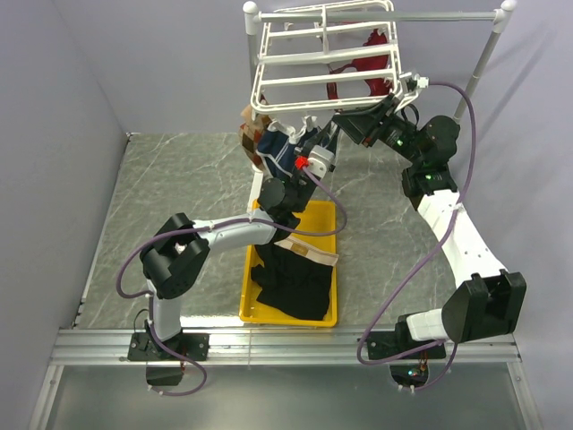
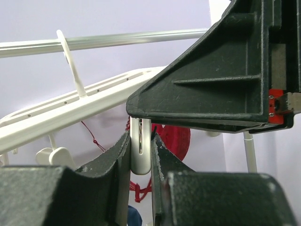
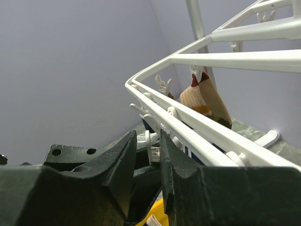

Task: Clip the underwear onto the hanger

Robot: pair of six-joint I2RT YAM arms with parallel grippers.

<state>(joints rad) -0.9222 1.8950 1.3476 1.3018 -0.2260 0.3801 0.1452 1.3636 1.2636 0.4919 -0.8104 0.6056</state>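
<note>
Bolted at the near edge, two black-and-white jointed arms are seen, the left arm (image 1: 224,235) and the right arm (image 1: 457,233), both raised toward the far side of a grey marbled worktop (image 1: 179,179). A large white rectangular plastic hanger of parallel bars (image 1: 327,55) is hung above the far part of the worktop, with a red garment (image 1: 369,67) and a navy garment with white trim (image 1: 276,150) suspended below it. A yellow rectangular plastic tray (image 1: 249,287) is set on the worktop between the arms. The black soft-cloth underwear with a tan waistband (image 1: 295,287) is heaped inside this tray, well apart from the hanger and touched by neither pincer. The left pincer (image 2: 140,137) is pressed together on a small white plastic clip (image 2: 140,160) dangling under the hanger, which is pinched from both sides. The right pincer (image 3: 147,135) is held slightly spread beside the hanger's rim, and the same white clip (image 3: 150,145) is seen between its jaws; whether that clip is touched by the right pincer cannot be told.
</note>
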